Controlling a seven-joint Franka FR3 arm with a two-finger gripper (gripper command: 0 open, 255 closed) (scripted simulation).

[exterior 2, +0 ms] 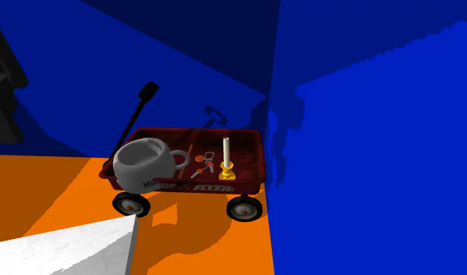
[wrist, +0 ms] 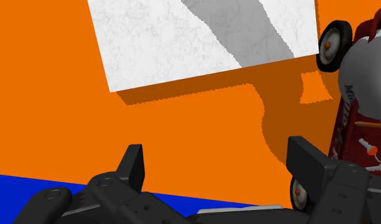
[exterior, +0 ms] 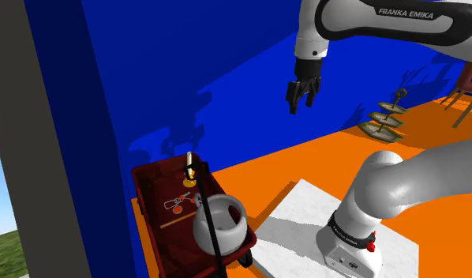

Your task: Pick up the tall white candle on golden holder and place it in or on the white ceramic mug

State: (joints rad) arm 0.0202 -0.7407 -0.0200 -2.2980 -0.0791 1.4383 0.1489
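Blue walls frame a red wagon, where the upright candle stands well below and left of the open-fingered gripper.

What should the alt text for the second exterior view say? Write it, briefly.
A red toy wagon stands on an orange floor against blue walls, carrying a big white mug at the view's left end, a white candle on a gold holder at the right, and keys between.

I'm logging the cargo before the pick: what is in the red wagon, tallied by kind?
Mug: 1
Candle on golden holder: 1
Bunch of keys: 1
Thin brown stick: 1
Total: 4
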